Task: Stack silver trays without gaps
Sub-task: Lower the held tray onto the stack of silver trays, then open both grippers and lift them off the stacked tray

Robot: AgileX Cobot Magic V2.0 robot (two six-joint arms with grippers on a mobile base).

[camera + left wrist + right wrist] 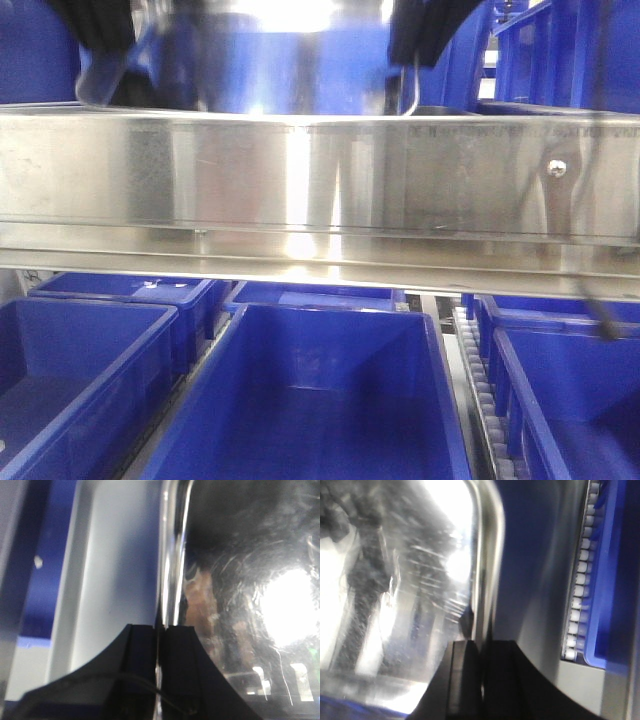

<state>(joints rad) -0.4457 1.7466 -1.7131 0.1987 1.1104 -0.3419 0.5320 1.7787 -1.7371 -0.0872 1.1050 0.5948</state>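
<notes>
Wrist views: a shiny, scratched silver tray (pixel 240 580) is being pinched at its thin rim by left gripper (pixel 161 645) and right gripper (pixel 481 665), above the steel rail (pixel 320 180).

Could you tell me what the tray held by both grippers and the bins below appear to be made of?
The silver tray looks like polished stainless steel: mirror glare and fine scratches. The blue bins look like moulded plastic: opaque, uniformly coloured, soft sheen. Left gripper and right gripper pinch its thin rim.

A silver tray (pixel 240 580) of mirror-bright polished steel, finely scratched, throws back glare. The wide rail (pixel 320 180) is duller brushed metal. Blue bins (pixel 320 400) are smooth plastic with slight sheen; gripper fingers (pixel 145 665) matt black.
</notes>
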